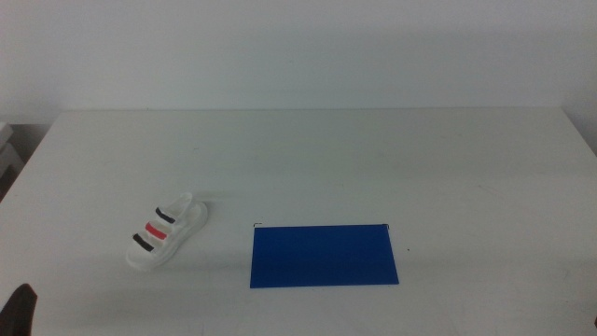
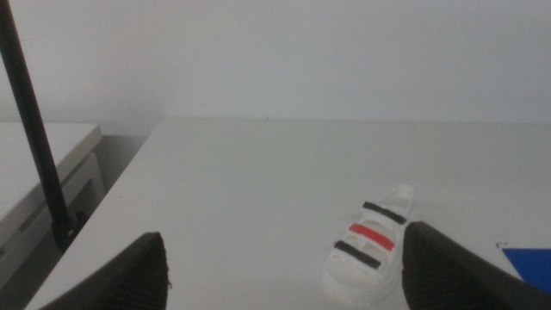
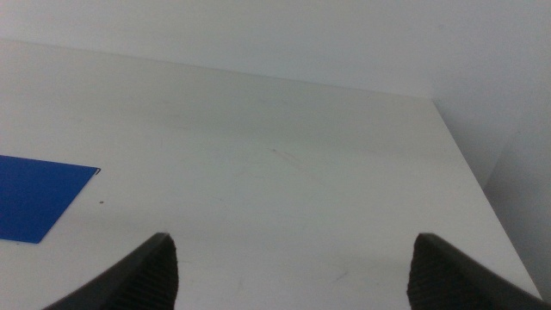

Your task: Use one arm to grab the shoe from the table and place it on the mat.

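Shoe (image 1: 166, 234) is sitting on the table (image 1: 317, 159) toward the front-left corner, on its sole, w/ 3 straps across the top: 2 black and 1 red in the middle. Nothing's touching it. Mat (image 1: 323, 255) lies flat near the front edge, about mid-table, just to the right of the shoe w/ a bare strip of table between them.

Left gripper (image 2: 284, 280) is low by the front-left corner; middle cam only catches a dark bit of it at the bottom edge (image 1: 20, 308). Its wrist cam shows both jaws spread wide apart, nothing between them, shoe (image 2: 368, 248) just ahead of them and closer to 1 jaw. A corner of the mat (image 2: 529, 263) peeks in past the shoe. There's also a thin black pole (image 2: 34, 129) standing off the left edge of the table.

Right gripper (image 3: 288, 275) is over the right part of the table, jaws also wide apart and empty, mat (image 3: 34, 196) off to the side. Middle cam doesn't show it.
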Robot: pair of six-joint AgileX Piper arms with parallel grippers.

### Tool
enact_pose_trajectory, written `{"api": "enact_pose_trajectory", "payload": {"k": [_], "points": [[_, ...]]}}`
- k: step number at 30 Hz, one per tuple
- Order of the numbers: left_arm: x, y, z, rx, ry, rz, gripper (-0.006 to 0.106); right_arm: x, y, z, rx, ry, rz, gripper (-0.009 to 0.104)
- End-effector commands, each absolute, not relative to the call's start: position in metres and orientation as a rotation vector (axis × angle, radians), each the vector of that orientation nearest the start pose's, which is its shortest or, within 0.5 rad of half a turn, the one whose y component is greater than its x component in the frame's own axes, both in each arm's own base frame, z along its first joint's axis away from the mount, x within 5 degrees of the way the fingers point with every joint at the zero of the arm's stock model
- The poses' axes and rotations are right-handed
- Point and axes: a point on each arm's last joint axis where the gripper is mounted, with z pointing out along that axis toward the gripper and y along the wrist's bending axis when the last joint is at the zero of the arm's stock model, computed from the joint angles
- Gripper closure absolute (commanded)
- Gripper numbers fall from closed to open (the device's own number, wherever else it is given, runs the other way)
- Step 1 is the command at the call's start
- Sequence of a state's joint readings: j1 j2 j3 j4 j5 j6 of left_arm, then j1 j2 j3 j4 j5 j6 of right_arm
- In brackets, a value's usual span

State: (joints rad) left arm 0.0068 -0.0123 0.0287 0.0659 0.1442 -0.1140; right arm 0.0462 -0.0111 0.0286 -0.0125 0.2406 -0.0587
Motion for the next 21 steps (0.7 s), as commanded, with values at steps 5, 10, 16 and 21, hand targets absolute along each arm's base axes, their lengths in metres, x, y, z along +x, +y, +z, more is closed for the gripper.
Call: {"api": "enact_pose_trajectory", "payload": {"k": [5,10,16,21], "points": [[0.064,0.0,0.209,-0.052,1.556,-0.049,0.007,0.057,0.002,0.187,-0.111,1.674,-0.038,0.017],[0.074,0.0,0.234,-0.052,1.576,-0.049,0.007,0.057,0.002,0.187,-0.111,1.674,-0.038,0.017],[0.089,-0.003,0.267,-0.028,1.59,-0.072,0.007,0.057,0.002,0.187,-0.111,1.674,-0.038,0.017],[0.108,-0.011,0.289,0.048,1.618,-0.112,0.007,0.057,0.002,0.187,-0.111,1.674,-0.038,0.017]]}}
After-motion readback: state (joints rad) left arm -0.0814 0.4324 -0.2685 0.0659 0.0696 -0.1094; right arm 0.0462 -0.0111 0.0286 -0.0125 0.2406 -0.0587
